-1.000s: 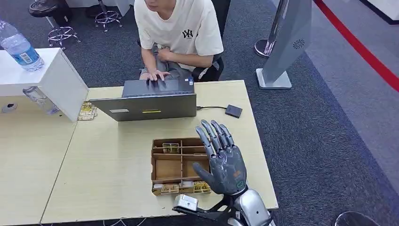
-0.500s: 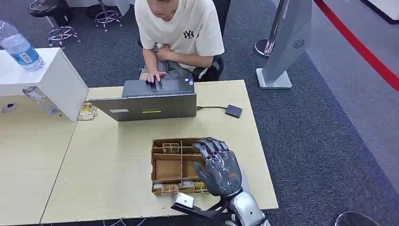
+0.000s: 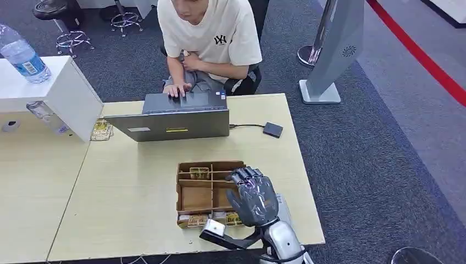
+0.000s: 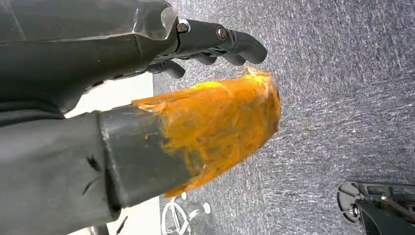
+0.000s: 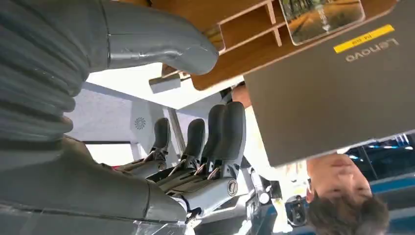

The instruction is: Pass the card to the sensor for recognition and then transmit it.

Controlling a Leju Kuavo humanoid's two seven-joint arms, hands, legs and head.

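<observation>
My right hand [image 3: 251, 197] hovers over the right side of the wooden card box [image 3: 197, 198] near the table's front edge, fingers bent down toward it and holding nothing. Cards [image 3: 199, 172] lie in the far compartment, and more cards [image 3: 198, 220] in the near row. In the right wrist view the thumb and the dark fingers [image 5: 215, 132] of my right hand [image 5: 98, 181] stand apart, with the box [image 5: 235, 44] and a card [image 5: 323, 14] beyond. The black sensor [image 3: 273, 130] lies right of the laptop [image 3: 176, 124], joined by a cable. My left hand [image 4: 122, 49], its thumb wrapped in orange tape, hangs over carpet, holding nothing.
A person [image 3: 211, 33] sits behind the table typing on the laptop. A white box [image 3: 55, 91] with a water bottle [image 3: 22, 55] stands at the left, with a card stack [image 3: 102, 129] beside it. A grey stand [image 3: 335, 49] rises at the back right. Bare tabletop [image 3: 126, 192] lies left of the box.
My right hand's fingers went from stretched out flat to bent downward, and the hand sank a little toward the box's right side. The person kept typing.
</observation>
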